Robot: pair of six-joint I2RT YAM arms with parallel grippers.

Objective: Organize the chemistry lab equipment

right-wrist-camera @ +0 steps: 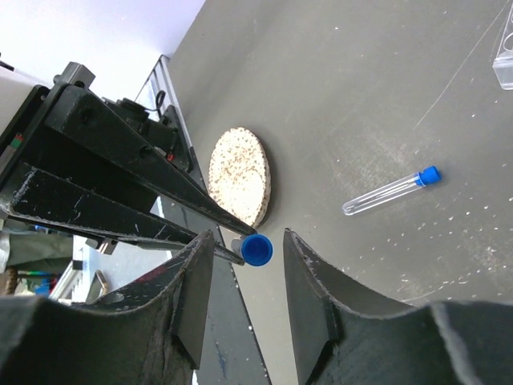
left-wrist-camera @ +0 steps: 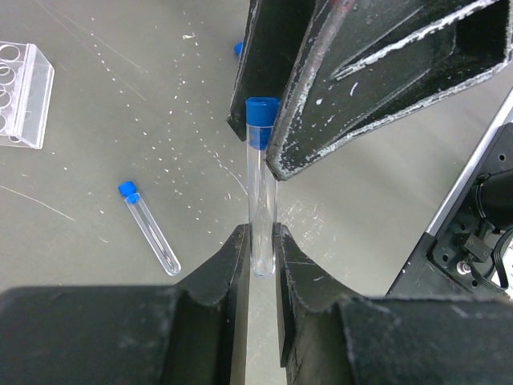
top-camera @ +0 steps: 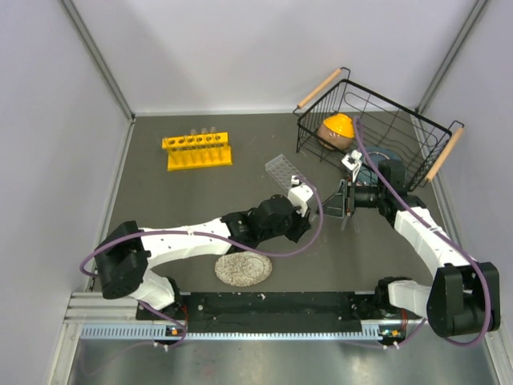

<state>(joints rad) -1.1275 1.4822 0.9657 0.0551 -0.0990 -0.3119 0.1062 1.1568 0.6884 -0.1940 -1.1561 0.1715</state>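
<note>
My left gripper (left-wrist-camera: 263,241) (top-camera: 311,200) is shut on the bottom end of a clear blue-capped vial (left-wrist-camera: 261,172) and holds it above the table. My right gripper (right-wrist-camera: 248,234) (top-camera: 337,200) is open, with a jaw on either side of the vial's blue cap (right-wrist-camera: 257,249) and a gap on both sides. A second capped vial (left-wrist-camera: 149,230) (right-wrist-camera: 390,191) lies flat on the table. The clear grid rack (top-camera: 284,170) (left-wrist-camera: 20,92) lies beyond the grippers. The yellow rack (top-camera: 197,151) holds clear test tubes (top-camera: 202,135) at the far left.
A black wire basket (top-camera: 417,140) with wooden handles stands at the far right, with an orange-and-brown object (top-camera: 337,130) inside. A round speckled plate (top-camera: 243,269) (right-wrist-camera: 240,176) lies near the front edge. Another blue cap (left-wrist-camera: 238,48) shows behind the right fingers.
</note>
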